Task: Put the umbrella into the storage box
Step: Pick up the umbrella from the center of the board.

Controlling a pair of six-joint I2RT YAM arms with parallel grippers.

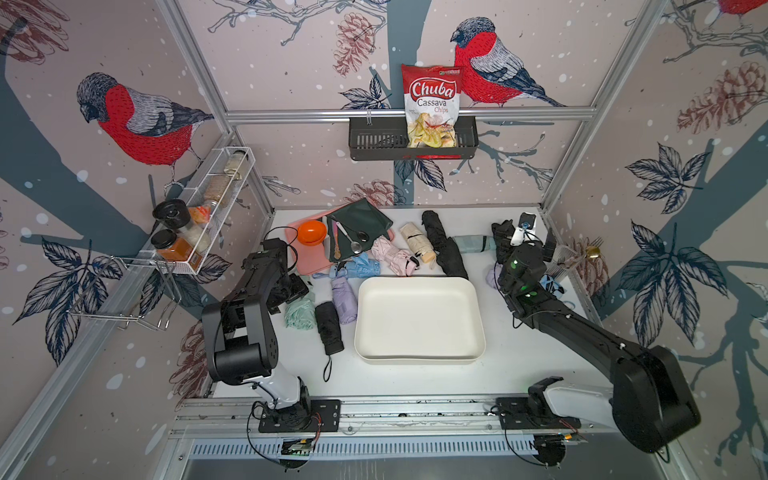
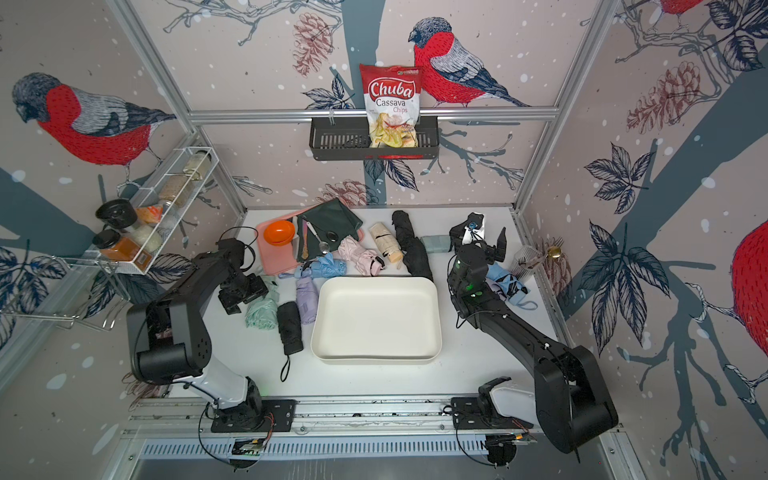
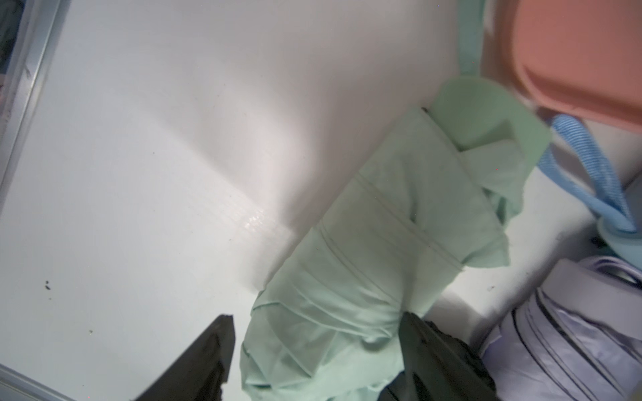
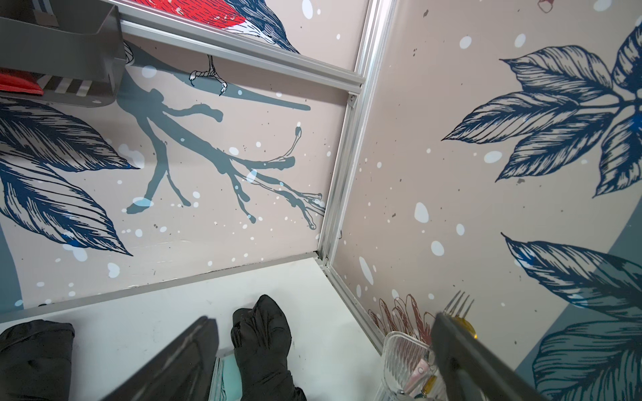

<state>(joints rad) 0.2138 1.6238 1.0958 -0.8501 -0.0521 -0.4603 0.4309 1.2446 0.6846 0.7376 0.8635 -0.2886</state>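
My left gripper stands open astride the mint-green umbrella, one finger clear of the fabric, near the tabletop's left edge. My right gripper gapes wide over a black umbrella by the far right corner. The storage box sits mid-table, nearer the front edge.

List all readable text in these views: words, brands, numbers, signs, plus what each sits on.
"Chuba": chip bag, white script on red, in both top views.
"Cassava": same bag, under the brand.
"Chips": same bag, under "Cassava".
Green logo at the bag's top edge: too small to read.
Label on the orange spice jar: too small to read.
No other text can be read.
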